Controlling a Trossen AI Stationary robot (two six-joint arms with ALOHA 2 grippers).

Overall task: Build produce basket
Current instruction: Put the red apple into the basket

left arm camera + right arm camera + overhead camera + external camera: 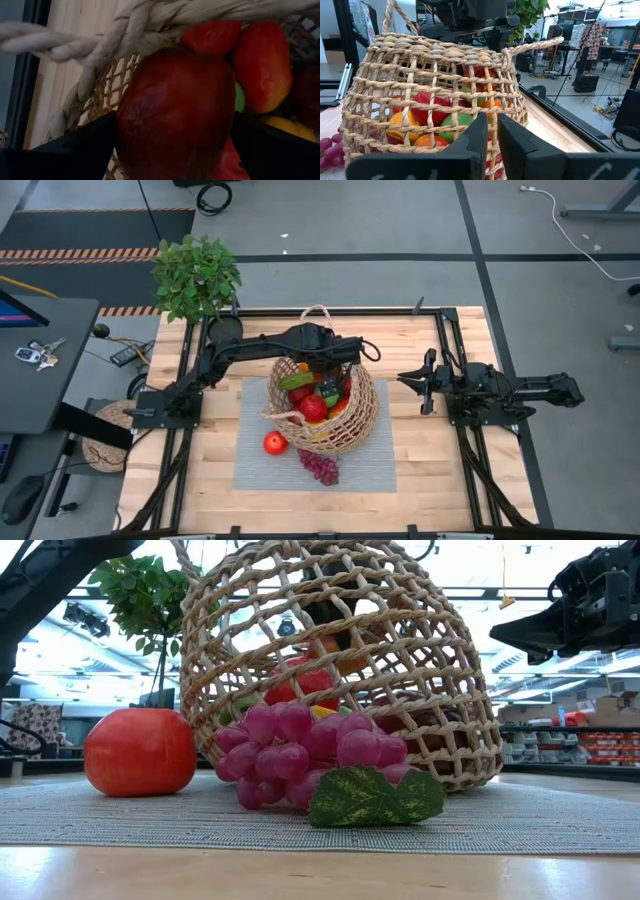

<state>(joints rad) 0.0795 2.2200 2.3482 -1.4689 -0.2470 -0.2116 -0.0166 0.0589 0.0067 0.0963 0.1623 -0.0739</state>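
The tan wicker basket (358, 420) lies tipped on the grey mat (250, 470), its mouth toward the far left, with several fruits inside. My left gripper (325, 383) reaches into the mouth and is shut on a dark red apple (175, 100), just under the rope rim (125, 30). A red apple (275, 443) and purple grapes (320, 467) lie on the mat at the basket's near side. My right gripper (405, 380) hangs to the basket's right, pointing at it, empty, with only a thin slit between its fingers (480, 137). My left gripper pinches the dark red apple by its two opposite sides (125, 125) between its two fingers. The fingers slant down from above into the basket's mouth. The apple is lifted clear, above the other fruits in the basket.
A leafy potted plant (195, 275) stands at the table's far left corner. Black frame rails (445, 330) run along the table's edges. Bare wood (430, 470) shows to the right of the mat.
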